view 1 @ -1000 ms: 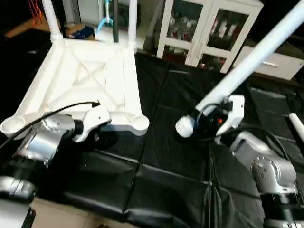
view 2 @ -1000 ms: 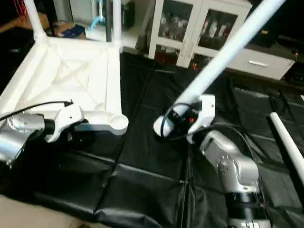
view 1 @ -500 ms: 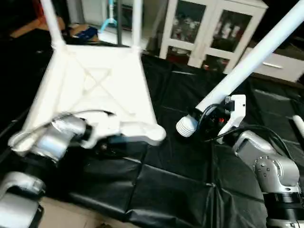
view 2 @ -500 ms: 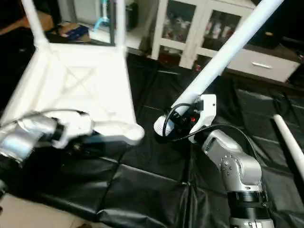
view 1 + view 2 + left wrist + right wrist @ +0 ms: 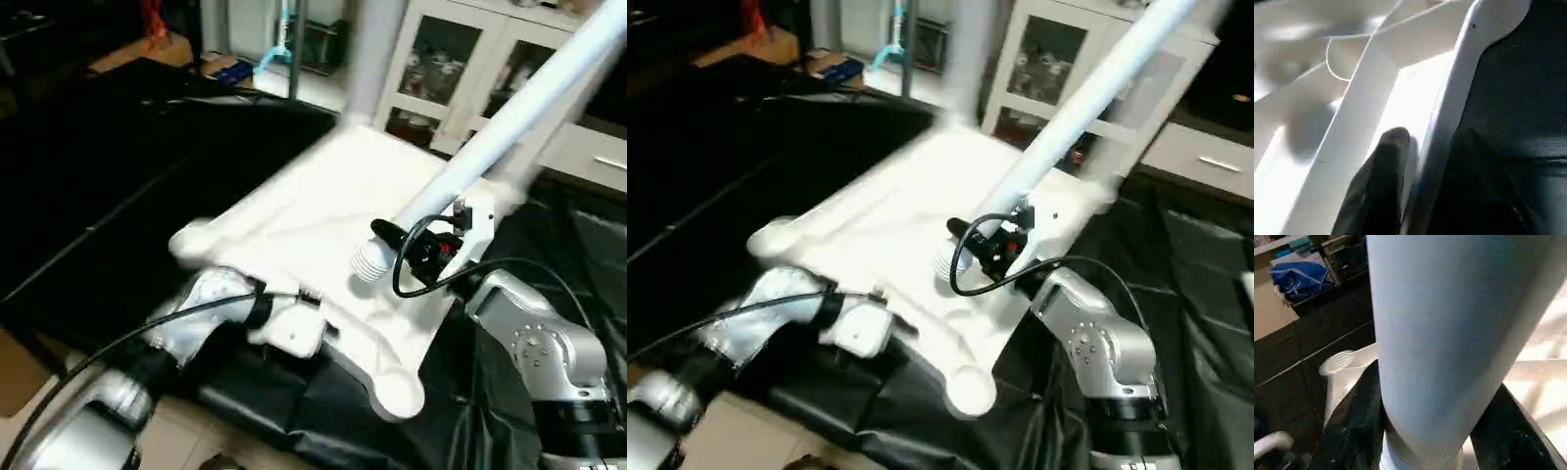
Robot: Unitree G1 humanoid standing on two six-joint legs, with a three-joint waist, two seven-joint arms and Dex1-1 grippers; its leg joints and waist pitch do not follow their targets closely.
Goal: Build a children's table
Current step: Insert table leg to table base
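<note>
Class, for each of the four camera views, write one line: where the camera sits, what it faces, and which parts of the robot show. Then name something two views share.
Left eye view: on the head, looking down at the table top; both silver forearms show.
Right eye view: beside it on the head, same scene; the right gripper holds a leg.
Left wrist view: on the left wrist, looking along a black finger lying against the top's rim.
Right wrist view: on the right wrist, facing the leg between its two fingers.
Shared: the leg shows in both the right eye and right wrist views.
</note>
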